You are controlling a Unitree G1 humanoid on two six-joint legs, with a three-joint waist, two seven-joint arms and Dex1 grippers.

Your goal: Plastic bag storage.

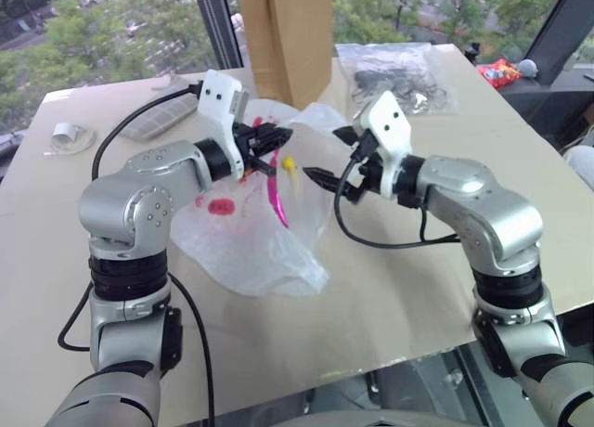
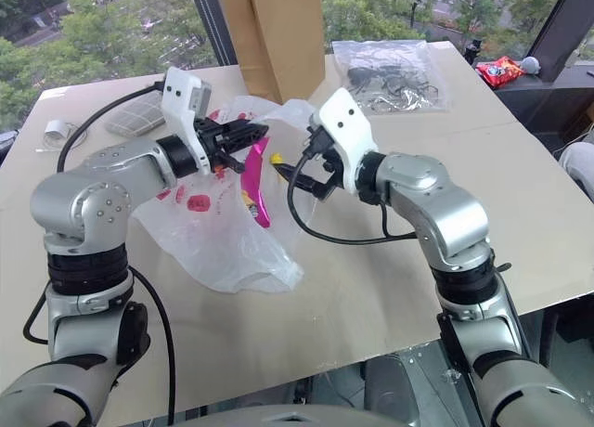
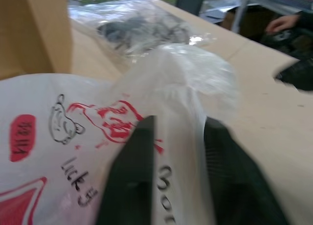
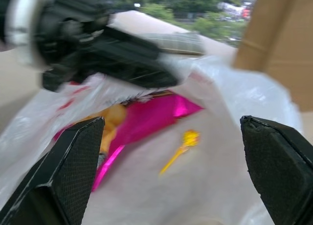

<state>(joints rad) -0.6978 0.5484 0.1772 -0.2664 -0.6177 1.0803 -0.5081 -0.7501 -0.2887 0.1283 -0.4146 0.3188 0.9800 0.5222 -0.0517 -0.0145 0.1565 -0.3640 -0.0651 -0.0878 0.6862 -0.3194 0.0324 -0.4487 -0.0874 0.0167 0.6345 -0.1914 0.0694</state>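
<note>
Plastic bag [image 1: 251, 241] lies crumpled at mid-bench [image 1: 418, 288], its upper edge pinched in the left end effector [image 1: 267, 141], whose arm bends inward, nearly level. Facing it, the right end effector [image 4: 171, 151] hovers beside the bag, fingers spread wide and empty.

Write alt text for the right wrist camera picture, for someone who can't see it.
The right gripper, fingers wide open, faces the plastic bag, with a pink packet and yellow piece visible. The left gripper reaches the bag's top edge; a brown paper bag stands behind.
</note>
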